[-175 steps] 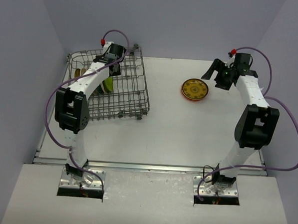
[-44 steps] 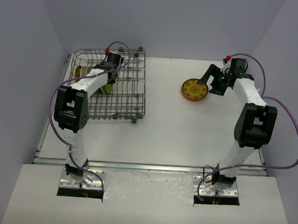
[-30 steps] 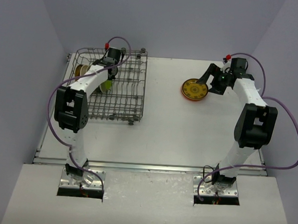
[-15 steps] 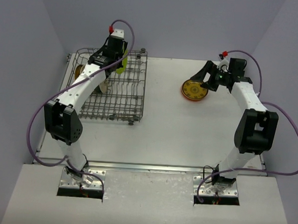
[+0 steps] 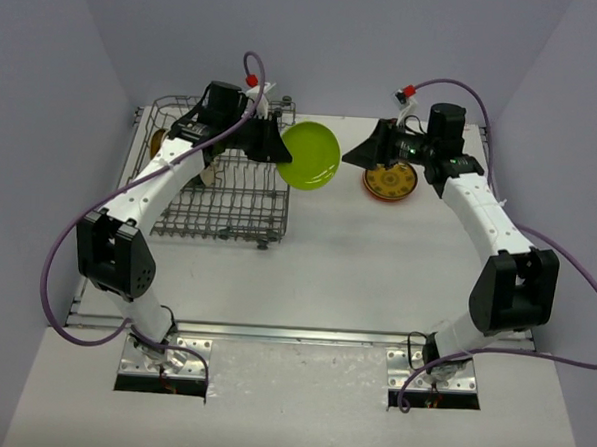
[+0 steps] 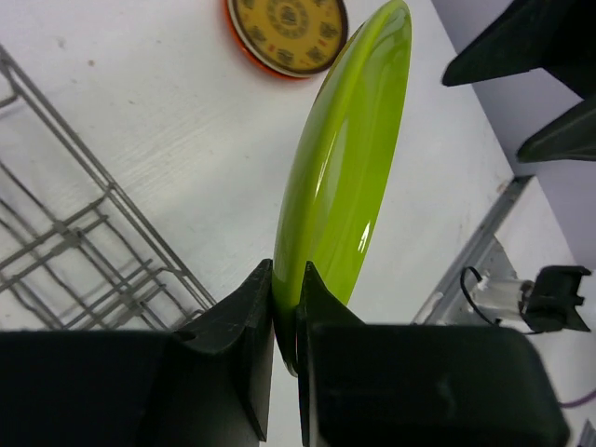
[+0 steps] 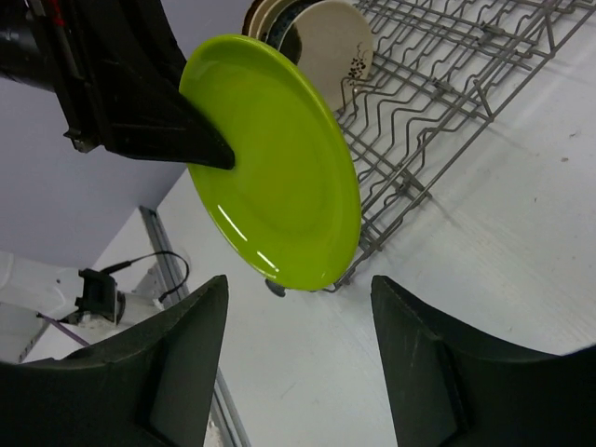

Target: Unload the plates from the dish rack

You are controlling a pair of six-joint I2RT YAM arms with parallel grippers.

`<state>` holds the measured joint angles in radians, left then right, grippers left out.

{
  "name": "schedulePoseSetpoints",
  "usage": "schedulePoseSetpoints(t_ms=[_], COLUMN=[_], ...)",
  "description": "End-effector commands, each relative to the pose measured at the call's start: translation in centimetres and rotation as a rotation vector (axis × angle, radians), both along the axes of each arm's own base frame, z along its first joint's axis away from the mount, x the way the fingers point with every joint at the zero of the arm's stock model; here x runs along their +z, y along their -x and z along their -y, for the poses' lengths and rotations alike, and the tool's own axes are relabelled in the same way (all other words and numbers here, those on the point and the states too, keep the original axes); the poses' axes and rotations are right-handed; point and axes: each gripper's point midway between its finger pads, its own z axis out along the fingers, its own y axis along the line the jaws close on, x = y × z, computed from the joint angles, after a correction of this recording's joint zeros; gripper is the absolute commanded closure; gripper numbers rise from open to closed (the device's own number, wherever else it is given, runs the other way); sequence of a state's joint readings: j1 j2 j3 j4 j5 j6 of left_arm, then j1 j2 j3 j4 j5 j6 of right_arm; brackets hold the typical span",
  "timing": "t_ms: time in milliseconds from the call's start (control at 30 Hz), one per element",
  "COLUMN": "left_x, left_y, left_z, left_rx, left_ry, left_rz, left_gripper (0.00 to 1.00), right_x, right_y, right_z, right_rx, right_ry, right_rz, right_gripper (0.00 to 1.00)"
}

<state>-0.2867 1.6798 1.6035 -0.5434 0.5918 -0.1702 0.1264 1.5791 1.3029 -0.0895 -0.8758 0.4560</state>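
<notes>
Your large grey wire dish rack (image 5: 220, 189) sits far left on the white table (image 5: 376, 268), with beige-backed round plates (image 7: 328, 42) standing on edge at one end. The glossy lime green round plate (image 5: 309, 155) hangs in the air just right of the rack, your left gripper (image 6: 284, 293) pinched tight on its rim. Your right gripper (image 7: 298, 284) faces it, spread wide and holding nothing, near the yellow-brown patterned plate (image 5: 389, 180) lying flat.

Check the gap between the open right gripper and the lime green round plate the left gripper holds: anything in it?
Nothing visible. The lime green round plate, pinched at its rim by the left gripper, faces the open right gripper across clear air. The yellow-brown patterned plate lies on the table, below that line.
</notes>
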Motion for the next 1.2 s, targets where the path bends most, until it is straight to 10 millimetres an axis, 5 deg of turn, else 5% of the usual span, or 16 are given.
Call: schedulePoseSetpoints(t_ms=[0,267,500,533,600,700,733,900,967,1167], left_x=[2.4,2.0,1.9,1.8,1.4,1.2,1.3,3.0,3.0,2.0], left_y=[2.0,3.3,3.5,3.3,2.8,1.0,0.4,-3.2,-4.0,-4.2], left_z=[2.3,3.1,3.3,3.3,3.0,1.5,0.9,-5.0,-7.1,-8.3], left_rx=[-0.15,-0.205,-0.217,-0.207,-0.175,-0.048,-0.002,0.306,0.392,0.445], left_ry=[0.127,0.136,0.136,0.13,0.111,0.031,0.008,-0.117,-0.162,-0.2], left_rz=[0.02,0.009,0.008,0.007,0.005,0.037,0.048,0.151,0.166,0.157], left_gripper=[1.0,1.0,1.0,0.91,0.59,0.05,0.0,0.0,0.0,0.0], right_x=[0.8,-0.1,-0.5,-0.6,-0.9,-1.6,-1.9,-4.1,-6.7,-12.4], right_y=[-0.4,-0.8,-0.7,-0.6,-0.3,-0.3,-0.5,-3.7,-5.9,-7.7], right_z=[-0.7,-2.0,-2.3,-2.3,-2.3,-1.8,-1.4,4.7,9.7,15.6], right_rx=[0.032,0.046,0.055,0.058,0.069,0.05,0.035,-0.169,-0.316,-0.481], right_ry=[0.043,0.077,0.072,0.07,0.061,0.053,0.052,0.003,0.029,0.122], right_rz=[0.09,0.08,0.059,0.052,0.026,-0.017,-0.032,-0.196,-0.281,-0.427], right_gripper=[0.38,0.51,0.88,0.91,1.0,1.0,1.0,1.0,1.0,1.0])
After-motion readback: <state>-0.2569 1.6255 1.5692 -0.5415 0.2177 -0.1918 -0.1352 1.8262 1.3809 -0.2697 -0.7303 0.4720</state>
